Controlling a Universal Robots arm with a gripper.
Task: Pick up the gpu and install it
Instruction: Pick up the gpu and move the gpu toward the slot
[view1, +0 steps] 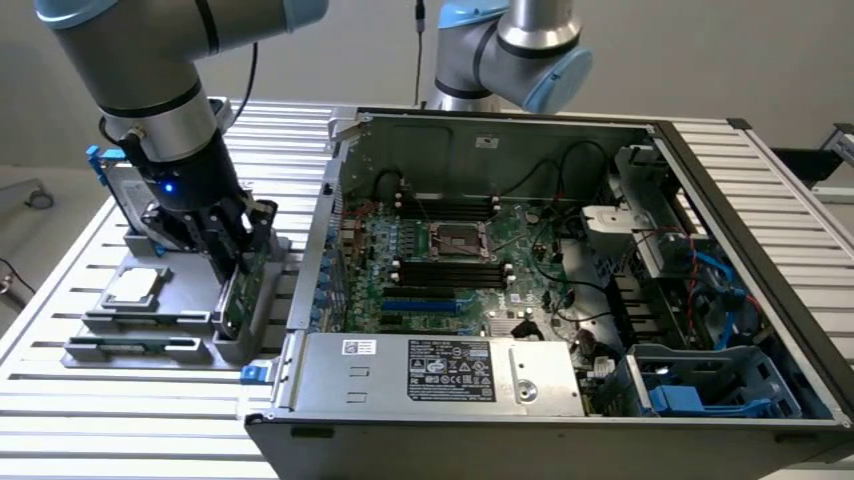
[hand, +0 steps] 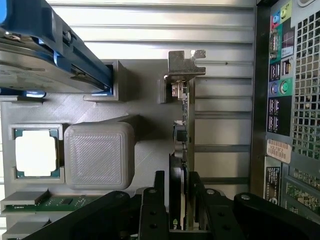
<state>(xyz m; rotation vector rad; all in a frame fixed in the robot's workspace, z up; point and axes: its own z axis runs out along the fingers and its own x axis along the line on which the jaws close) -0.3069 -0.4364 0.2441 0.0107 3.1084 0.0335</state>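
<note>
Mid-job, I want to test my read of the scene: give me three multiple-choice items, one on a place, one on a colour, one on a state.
1. Where is the gpu?
A) in a motherboard slot
B) in the grey holder
C) on the power supply

2. What colour are the hard drive's rails?
A) red
B) yellow
C) blue

3. How does the gpu stand?
A) on edge, upright
B) flat, cover up
C) leaning on the case

Answers: B, the card sits in the holder with the gripper down over it; C, the rails show plainly blue; A, its thin edge and bracket face the wrist camera.
</note>
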